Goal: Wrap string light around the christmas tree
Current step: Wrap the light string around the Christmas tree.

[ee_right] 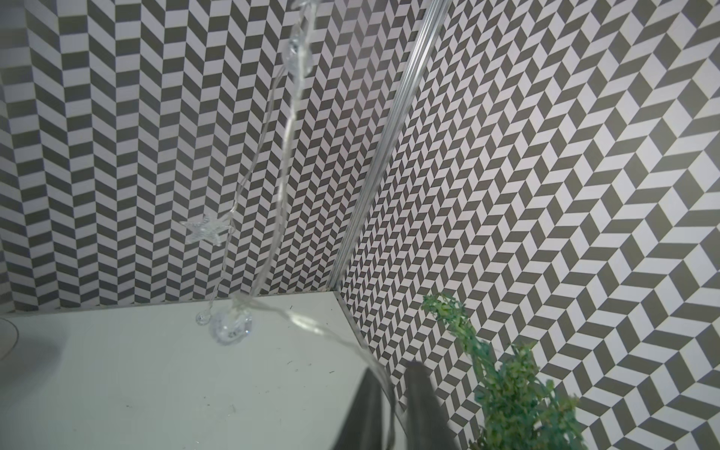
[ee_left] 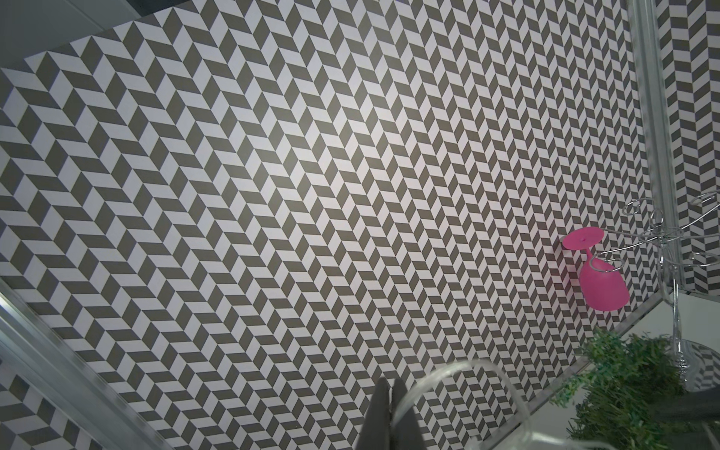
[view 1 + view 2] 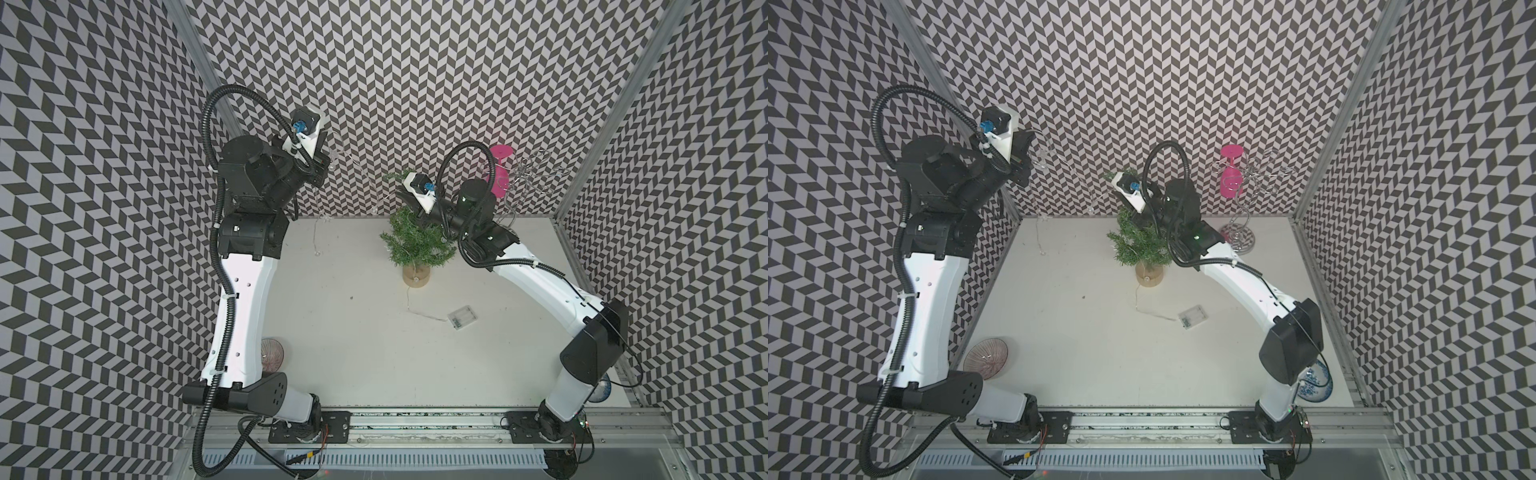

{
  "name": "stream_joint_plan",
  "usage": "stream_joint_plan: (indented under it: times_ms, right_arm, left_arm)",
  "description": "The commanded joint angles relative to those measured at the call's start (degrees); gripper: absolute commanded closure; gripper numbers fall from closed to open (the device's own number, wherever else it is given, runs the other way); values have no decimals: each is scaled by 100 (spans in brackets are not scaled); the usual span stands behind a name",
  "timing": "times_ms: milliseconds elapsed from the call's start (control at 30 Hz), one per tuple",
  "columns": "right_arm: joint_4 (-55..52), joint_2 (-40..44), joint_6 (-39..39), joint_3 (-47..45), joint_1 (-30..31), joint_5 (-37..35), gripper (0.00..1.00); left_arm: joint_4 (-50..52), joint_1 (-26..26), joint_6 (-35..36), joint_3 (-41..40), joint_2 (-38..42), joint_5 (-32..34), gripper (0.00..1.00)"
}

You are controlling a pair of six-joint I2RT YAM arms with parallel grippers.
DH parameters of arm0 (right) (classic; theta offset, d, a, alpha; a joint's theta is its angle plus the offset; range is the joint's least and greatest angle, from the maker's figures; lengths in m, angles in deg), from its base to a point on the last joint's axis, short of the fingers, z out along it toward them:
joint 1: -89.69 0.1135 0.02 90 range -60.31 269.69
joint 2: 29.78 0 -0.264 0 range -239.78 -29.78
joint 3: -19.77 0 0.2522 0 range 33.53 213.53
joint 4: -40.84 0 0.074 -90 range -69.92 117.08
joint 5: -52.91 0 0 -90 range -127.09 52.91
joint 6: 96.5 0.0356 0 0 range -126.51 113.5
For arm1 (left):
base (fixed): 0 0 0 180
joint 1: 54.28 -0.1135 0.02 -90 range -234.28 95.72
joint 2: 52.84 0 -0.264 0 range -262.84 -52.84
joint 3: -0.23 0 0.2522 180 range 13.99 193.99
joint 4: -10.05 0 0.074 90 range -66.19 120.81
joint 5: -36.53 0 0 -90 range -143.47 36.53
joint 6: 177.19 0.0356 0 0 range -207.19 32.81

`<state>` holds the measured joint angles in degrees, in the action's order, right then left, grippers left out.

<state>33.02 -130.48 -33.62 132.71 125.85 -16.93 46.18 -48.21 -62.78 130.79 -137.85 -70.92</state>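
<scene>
The small green christmas tree stands on its tan base at the back middle of the table. The string light runs from its clear battery box on the table, up through the tree, then across in the air to the back left. My left gripper is raised high near the back wall, shut on the string light's wire. My right gripper is at the tree's top, its fingers slightly apart, with the wire passing between them. A clear star and bulbs hang from the slack wire.
A chrome rack holding a pink glass stands at the back right, close behind my right arm. A pinkish glass bowl sits front left, and a blue-and-white bowl front right. Patterned walls enclose the table.
</scene>
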Motion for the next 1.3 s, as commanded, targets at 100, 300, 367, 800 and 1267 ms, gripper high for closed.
stream_joint_plan:
  times_ms: [100,300,367,800,1267]
  right_arm:
    - [141,127,-125,137,41,-131,39]
    - [-408,424,-582,143,46,-378,24]
    - [-644,480,-752,193,41,-546,22]
    - [-1653,968,-1277,40,25,-1222,11]
    - [-822,1585,78,-205,-667,9,10]
  left_arm:
    - [-179,-90,-71,365,-421,-283,100]
    - [-256,-204,-74,720,-914,-354,100]
    - [-342,-302,-109,784,-1007,-374,100]
    - [-704,-548,-450,1391,-1634,-608,100]
    - [-1464,-572,-826,1592,-2195,-1336,100]
